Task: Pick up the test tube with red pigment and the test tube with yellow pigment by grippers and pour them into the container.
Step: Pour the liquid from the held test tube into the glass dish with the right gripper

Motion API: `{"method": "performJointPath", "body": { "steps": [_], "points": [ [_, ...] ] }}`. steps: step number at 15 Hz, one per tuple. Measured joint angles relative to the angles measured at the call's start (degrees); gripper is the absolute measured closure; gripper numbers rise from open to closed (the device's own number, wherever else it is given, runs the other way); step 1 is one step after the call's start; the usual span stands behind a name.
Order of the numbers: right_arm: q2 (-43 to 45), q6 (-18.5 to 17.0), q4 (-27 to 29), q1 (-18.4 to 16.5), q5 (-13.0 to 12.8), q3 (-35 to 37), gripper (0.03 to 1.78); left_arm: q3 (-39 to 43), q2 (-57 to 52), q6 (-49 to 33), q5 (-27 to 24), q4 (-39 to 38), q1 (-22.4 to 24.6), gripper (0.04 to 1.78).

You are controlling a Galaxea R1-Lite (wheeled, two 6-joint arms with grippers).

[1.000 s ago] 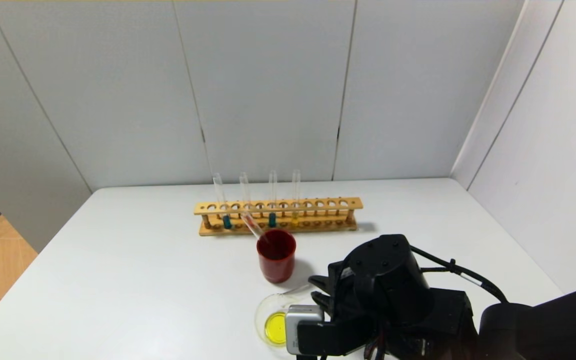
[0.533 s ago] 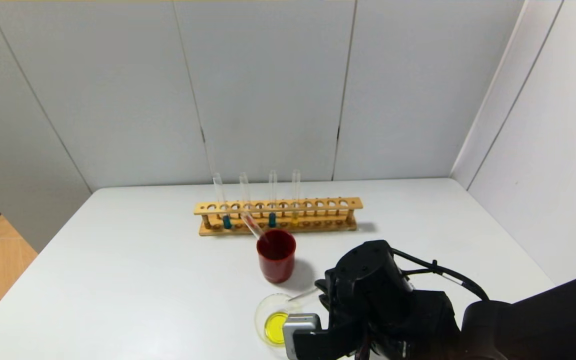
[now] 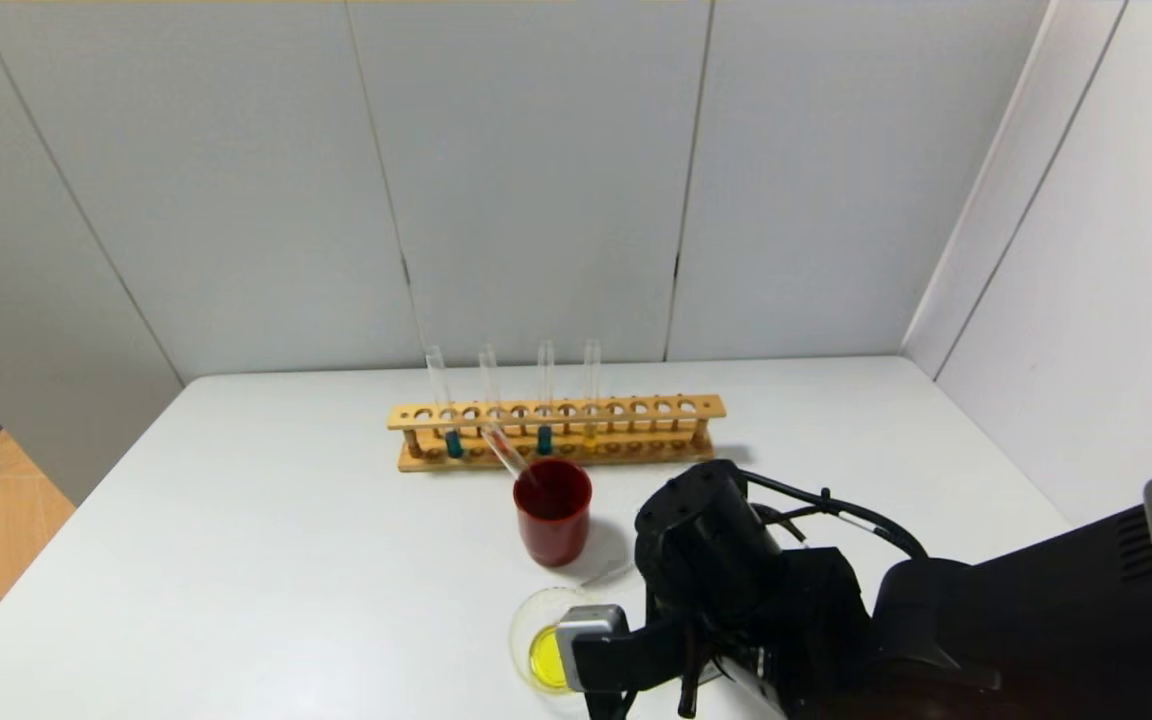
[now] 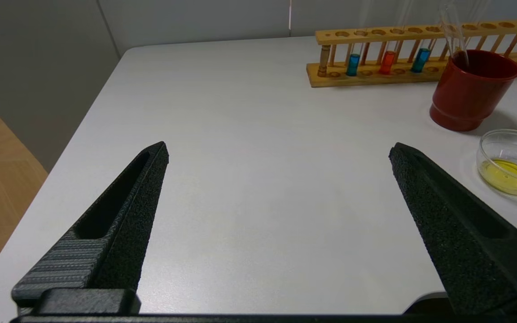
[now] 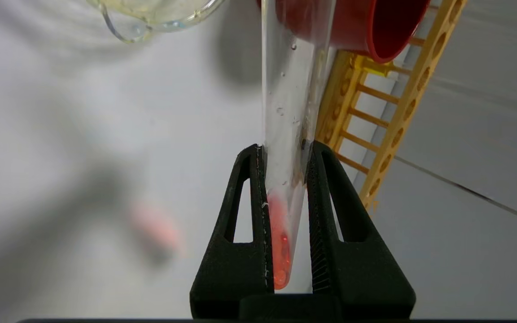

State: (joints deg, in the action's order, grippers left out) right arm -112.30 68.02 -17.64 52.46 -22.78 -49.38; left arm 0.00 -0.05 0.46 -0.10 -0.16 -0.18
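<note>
My right gripper is shut on the test tube with red pigment. The red liquid sits at the tube's rounded end, between the fingers. In the head view the tube is tilted low, with its mouth toward the far rim of the container. The container is a low clear glass cup with yellow liquid in it, and it also shows in the left wrist view. A tube with yellow pigment stands in the wooden rack. My left gripper is open and empty over bare table, left of the container.
A dark red cup stands between the rack and the container, with an empty tube leaning in it. The rack also holds two teal tubes and another red-orange tube. My right arm covers the table's front right.
My right arm has moved left and away from me, toward the red cup, and has turned. The tube it holds stays pointed at the container's rim.
</note>
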Motion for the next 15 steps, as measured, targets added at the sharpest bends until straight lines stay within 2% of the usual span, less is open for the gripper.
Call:
{"method": "performJointPath", "body": {
  "steps": [2,5,11,13,15],
  "points": [
    [-0.2,0.6,1.8,0.2,-0.4,-1.4,1.49,0.0,0.0,0.0,0.0,0.0,0.0,0.08],
    [-0.6,2.1,5.6,0.4,-2.4,-3.6,1.49,0.0,0.0,0.0,0.0,0.0,0.0,0.08],
    [-1.3,3.2,11.7,0.0,-2.9,-7.2,1.49,0.0,0.0,0.0,0.0,0.0,0.0,0.08],
    [-1.4,4.6,13.1,-0.1,-5.5,-8.4,1.49,0.0,0.0,0.0,0.0,0.0,0.0,0.08],
    [-1.7,5.3,13.4,0.1,-6.6,-9.2,1.49,0.0,0.0,0.0,0.0,0.0,0.0,0.08]
  ]
}}
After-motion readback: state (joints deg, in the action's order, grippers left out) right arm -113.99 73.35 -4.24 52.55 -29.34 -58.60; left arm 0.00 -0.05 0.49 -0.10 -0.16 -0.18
